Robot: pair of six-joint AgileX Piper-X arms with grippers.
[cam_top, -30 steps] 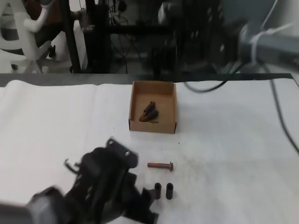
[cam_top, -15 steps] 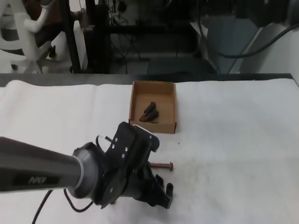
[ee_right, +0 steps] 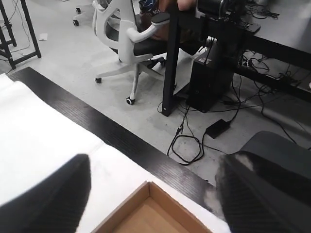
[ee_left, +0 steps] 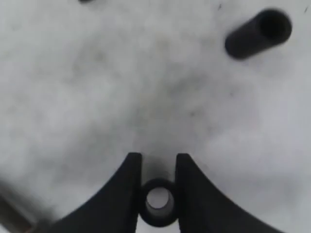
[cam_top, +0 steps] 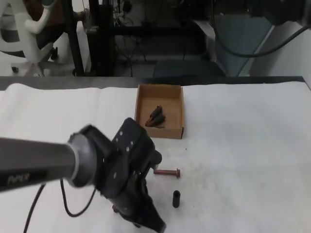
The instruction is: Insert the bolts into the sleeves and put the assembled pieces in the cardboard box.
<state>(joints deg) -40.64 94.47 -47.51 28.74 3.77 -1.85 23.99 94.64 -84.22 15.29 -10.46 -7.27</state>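
Left wrist view: left claw (ee_left: 158,158) clamped on sleeve (ee_left: 157,208).
2nd sleeve (ee_left: 257,33) lay apart on bench (ee_left: 97,73); right claw (ee_right: 155,167) gaped wide, facing cardboard box (ee_right: 146,213).

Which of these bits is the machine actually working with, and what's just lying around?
Job: bolt, loose sleeve, gripped sleeve in the left pincer, cardboard box, assembled pieces inside it.
Lying about: office chair, floor cables, computer tower.

A lab or office: swivel chair (ee_right: 127,46), computer tower (ee_right: 213,80), floor cables (ee_right: 187,145)
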